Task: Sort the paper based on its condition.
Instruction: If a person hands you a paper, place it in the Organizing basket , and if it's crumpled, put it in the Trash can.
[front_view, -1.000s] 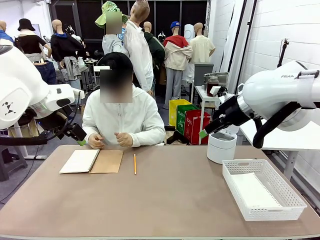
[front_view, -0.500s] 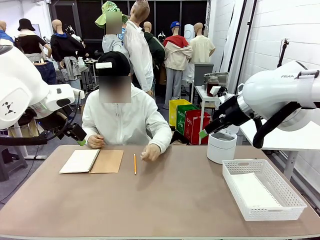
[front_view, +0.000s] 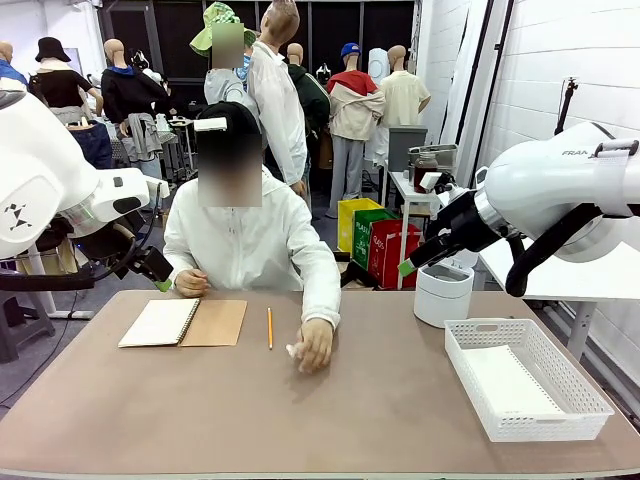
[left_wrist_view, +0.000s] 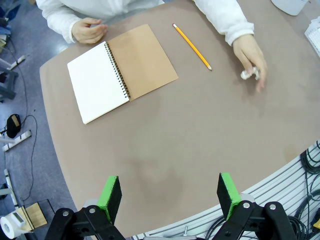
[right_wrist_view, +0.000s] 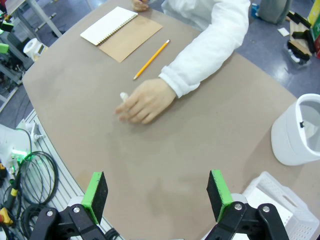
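A small crumpled white paper ball (left_wrist_view: 248, 74) is held over the brown desk (front_view: 350, 400) by the person's hand (front_view: 315, 345). Both robot hands (left_wrist_view: 170, 194) (right_wrist_view: 156, 194) are held apart, well above it.

On the desk (front_view: 200, 420), the notebook (front_view: 185, 322) is lying at ten o'clock, the pencil (front_view: 269, 327) just right of it. The person's hand (front_view: 316, 343) is moving centrally with the paper (front_view: 293, 350) at its fingertips. The basket (front_view: 525, 378) is sitting at three o'clock, the cup (front_view: 442, 293) behind it.

My pictures are bright and even with soft light from above, shadows are faint, my wrist pictures bend at the edges, and the person's moving hand (right_wrist_view: 142, 102) looks a little blurry.
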